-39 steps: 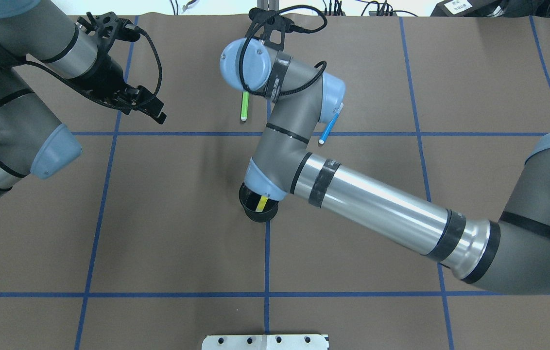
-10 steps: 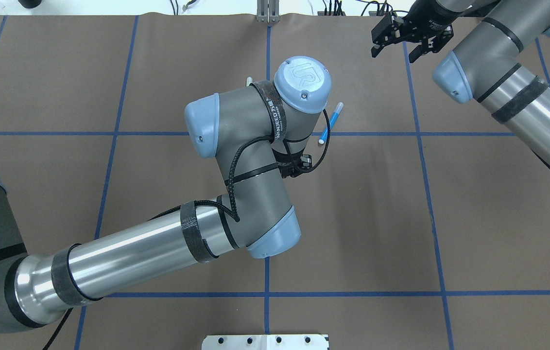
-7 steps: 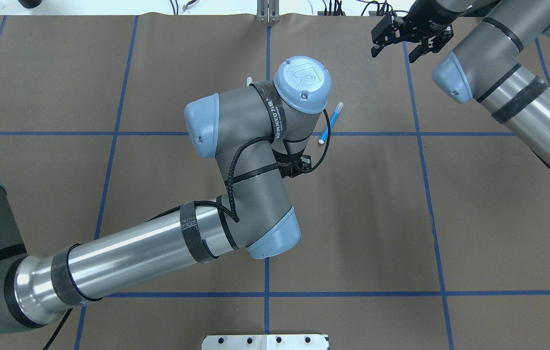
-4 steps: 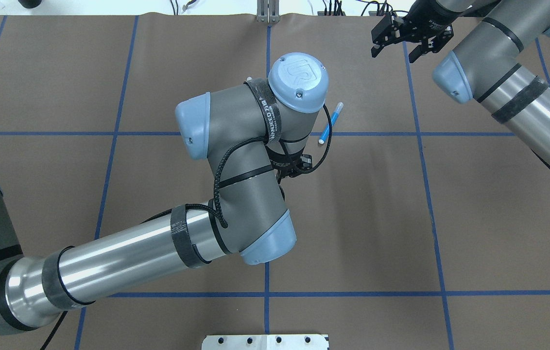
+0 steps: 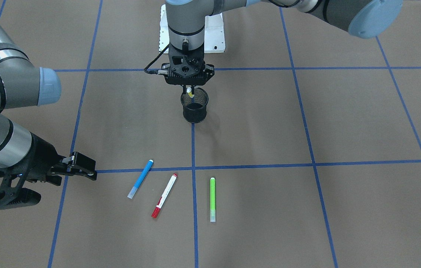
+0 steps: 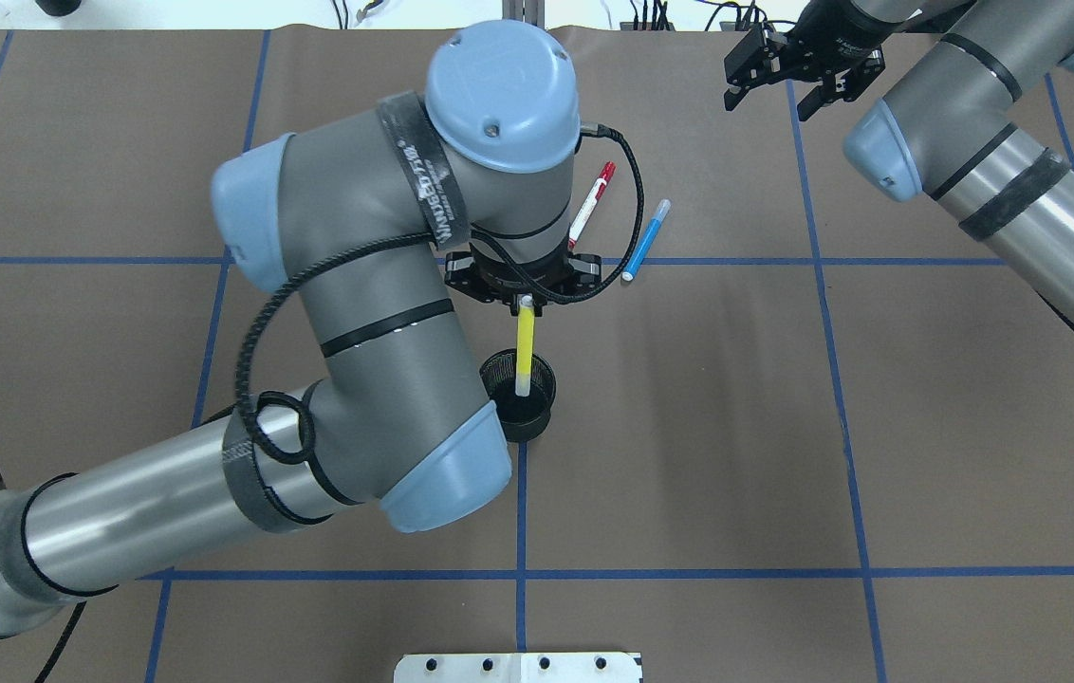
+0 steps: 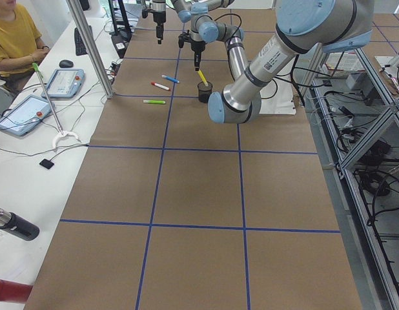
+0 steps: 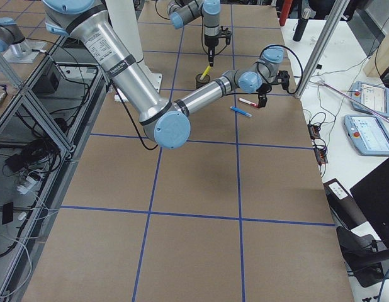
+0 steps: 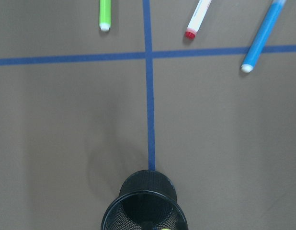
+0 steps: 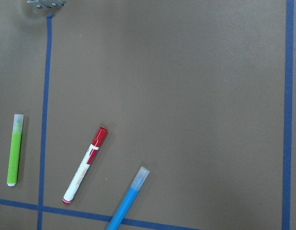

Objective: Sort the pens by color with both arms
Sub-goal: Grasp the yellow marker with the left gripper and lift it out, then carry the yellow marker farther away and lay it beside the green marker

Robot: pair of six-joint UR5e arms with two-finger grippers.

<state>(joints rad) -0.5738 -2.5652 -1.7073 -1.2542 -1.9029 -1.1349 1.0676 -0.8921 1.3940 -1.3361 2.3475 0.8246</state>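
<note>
I see left gripper (image 6: 526,304) clamping slim yellow pen (image 6: 525,349); front view shows green pen (image 5: 212,197); right gripper (image 6: 770,99) gapes, empty.

Top of the cup (image 5: 194,108) is taken. The left gripper (image 5: 189,89) sits right above it, clamping a yellow pen (image 6: 525,346) whose tip dips inside. There's bare mat (image 5: 270,123) all round the cup. Beyond it, away from the robot, a blue pen (image 5: 140,178), red-and-white pen (image 5: 164,190) and green pen (image 5: 212,199) lie apart, none touching. The right gripper (image 6: 772,95), jaws apart, hangs out past the blue one.
</note>
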